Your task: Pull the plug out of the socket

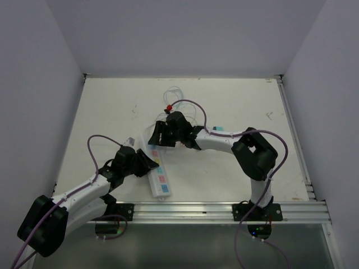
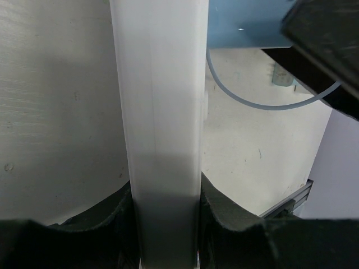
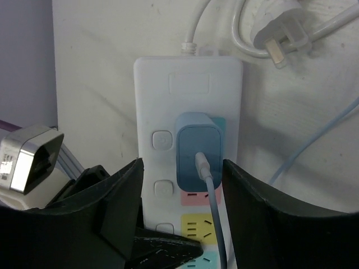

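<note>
Setup looked done but the pull wasn't: left gripper (image 2: 165,193) was clamped on the power strip (image 3: 188,84) lying on the table (image 1: 235,101), right gripper (image 3: 182,174) sat wide open around the blue plug (image 3: 199,159), not yet out of its far-end outlet.

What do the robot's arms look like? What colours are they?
Both arms, the left arm and the right arm, are white tubes joined by chunky black joints. A thin purple cable loops along each one. The left gripper and right gripper are black, each with two thick fingers. Each arm stands on a black base bolted to a silver rail.
</note>
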Robot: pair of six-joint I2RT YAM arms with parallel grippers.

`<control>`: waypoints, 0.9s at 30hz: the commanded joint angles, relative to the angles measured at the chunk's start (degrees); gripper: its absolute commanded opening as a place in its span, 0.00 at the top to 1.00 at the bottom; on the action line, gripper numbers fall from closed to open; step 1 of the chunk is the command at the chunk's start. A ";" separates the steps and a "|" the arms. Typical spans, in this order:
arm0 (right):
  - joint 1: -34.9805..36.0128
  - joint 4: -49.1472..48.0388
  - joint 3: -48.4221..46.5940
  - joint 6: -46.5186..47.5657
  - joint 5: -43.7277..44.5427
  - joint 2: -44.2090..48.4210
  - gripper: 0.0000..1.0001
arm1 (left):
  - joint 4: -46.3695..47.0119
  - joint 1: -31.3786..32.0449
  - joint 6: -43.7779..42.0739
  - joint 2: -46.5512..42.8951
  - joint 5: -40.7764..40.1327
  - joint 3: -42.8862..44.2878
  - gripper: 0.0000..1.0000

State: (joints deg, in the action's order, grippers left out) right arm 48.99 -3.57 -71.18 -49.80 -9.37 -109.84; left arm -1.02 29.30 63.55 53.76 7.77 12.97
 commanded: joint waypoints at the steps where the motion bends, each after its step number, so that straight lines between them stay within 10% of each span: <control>1: 0.31 -2.23 -1.95 -2.14 -3.11 -1.60 0.40 | -2.94 -0.03 -4.57 0.56 -0.56 -0.14 1.00; 11: 0.32 -5.12 2.35 -2.14 -4.08 -0.46 1.00 | -1.45 -0.03 -4.14 -0.41 -0.56 0.47 0.61; 18: 1.28 -7.32 5.87 -2.14 -4.78 1.65 1.00 | -0.74 -0.12 -3.96 1.96 -1.18 3.63 0.41; 27: 2.60 -8.03 7.37 -2.05 -4.52 3.49 1.00 | 0.05 -0.38 -3.96 7.24 -3.20 6.98 0.56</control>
State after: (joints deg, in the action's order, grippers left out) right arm 50.68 -10.44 -64.62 -51.59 -12.53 -109.67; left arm -2.68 29.26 60.93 59.96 5.85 17.39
